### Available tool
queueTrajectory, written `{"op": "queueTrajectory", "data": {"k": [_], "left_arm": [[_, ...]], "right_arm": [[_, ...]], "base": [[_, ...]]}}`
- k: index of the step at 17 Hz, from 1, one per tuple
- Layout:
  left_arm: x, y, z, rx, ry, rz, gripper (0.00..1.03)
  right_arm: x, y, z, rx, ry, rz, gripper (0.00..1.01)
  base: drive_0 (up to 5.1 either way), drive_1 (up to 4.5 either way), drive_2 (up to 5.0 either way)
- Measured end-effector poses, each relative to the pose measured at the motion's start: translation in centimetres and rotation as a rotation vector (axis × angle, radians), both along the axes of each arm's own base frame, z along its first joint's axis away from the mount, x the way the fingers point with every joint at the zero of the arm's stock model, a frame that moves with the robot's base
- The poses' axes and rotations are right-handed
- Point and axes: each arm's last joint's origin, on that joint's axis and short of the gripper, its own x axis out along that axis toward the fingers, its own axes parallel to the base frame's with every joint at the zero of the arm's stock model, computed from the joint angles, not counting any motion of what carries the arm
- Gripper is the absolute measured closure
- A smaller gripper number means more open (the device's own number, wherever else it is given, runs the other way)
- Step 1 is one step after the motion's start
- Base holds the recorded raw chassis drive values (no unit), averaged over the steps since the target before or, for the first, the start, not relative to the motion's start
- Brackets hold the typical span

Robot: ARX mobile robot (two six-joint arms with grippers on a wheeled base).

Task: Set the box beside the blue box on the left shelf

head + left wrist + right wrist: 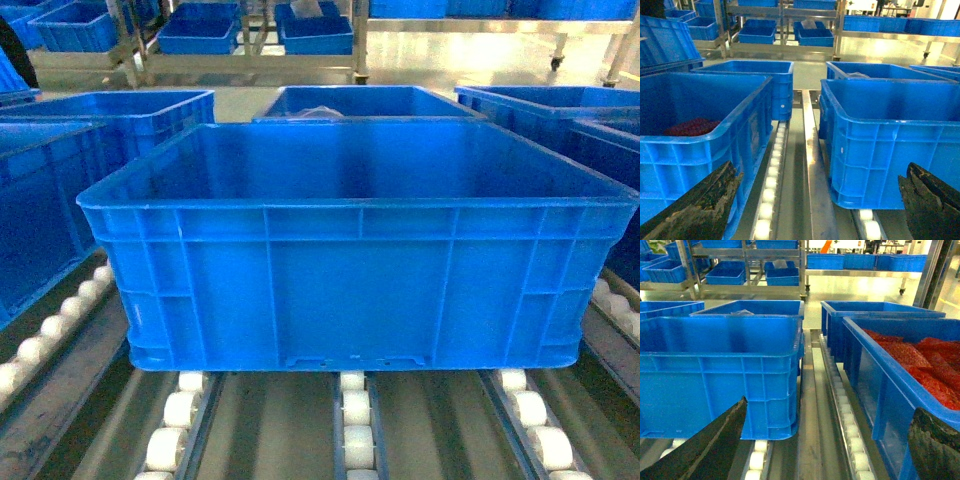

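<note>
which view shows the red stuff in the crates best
The right wrist view: the red contents fill the open crate on the right, close and well lit. The left wrist view shows only a dim red patch in another crate's corner. The head view shows none.

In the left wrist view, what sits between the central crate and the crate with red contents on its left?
Only shelf: a row of white rollers and a bare grey metal rail separate the box from the left crate.
</note>
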Motion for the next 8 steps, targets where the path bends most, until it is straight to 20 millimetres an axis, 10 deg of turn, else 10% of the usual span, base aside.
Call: {"op": "queueTrajectory", "data": {"k": [8], "left_arm": [[0.0, 0.0, 0.0, 0.0, 0.0, 0.0, 0.05]], "right_arm": [[0.0, 0.0, 0.0, 0.0, 0.0, 0.0, 0.03]], "base": [[0.0, 0.0, 0.0]]}}
